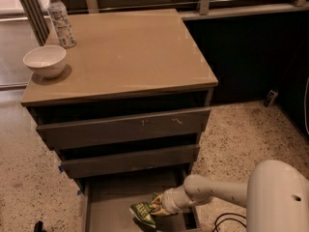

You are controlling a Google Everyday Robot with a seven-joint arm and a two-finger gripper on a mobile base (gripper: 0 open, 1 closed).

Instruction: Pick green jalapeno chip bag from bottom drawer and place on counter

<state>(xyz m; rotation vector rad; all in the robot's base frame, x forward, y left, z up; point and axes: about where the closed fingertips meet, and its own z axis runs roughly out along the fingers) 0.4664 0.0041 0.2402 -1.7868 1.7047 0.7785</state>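
Green jalapeno chip bag [142, 210] is being held up off the floor of the bottom drawer [111, 197], down at 6 o'clock in our view. We are seeing that this drawer is pulled out, and its flat grey floor is showing around the bag. The gripper [158, 206] is sitting at 3 o'clock from the green jalapeno chip bag, and it is pinching the bag's right end, which is tipping up a little toward it. The white arm [217, 190] is reaching in from 3 o'clock, low over the drawer, and it is joining the big white robot body [282, 197] at 4 o'clock in our view. We are looking at two more drawers above, a middle drawer [130, 159] and a top drawer [123, 127], and both are sticking out a bit. The counter [130, 52] is sitting on top of them all, tan and smooth. A white bowl [45, 60] is resting on the counter at 9 o'clock, near the left edge. A water bottle [60, 18] is standing upright at 11 o'clock, close to the back corner, just behind the bowl. The speckled floor [241, 134] is spreading out at 3 o'clock from the cabinet.
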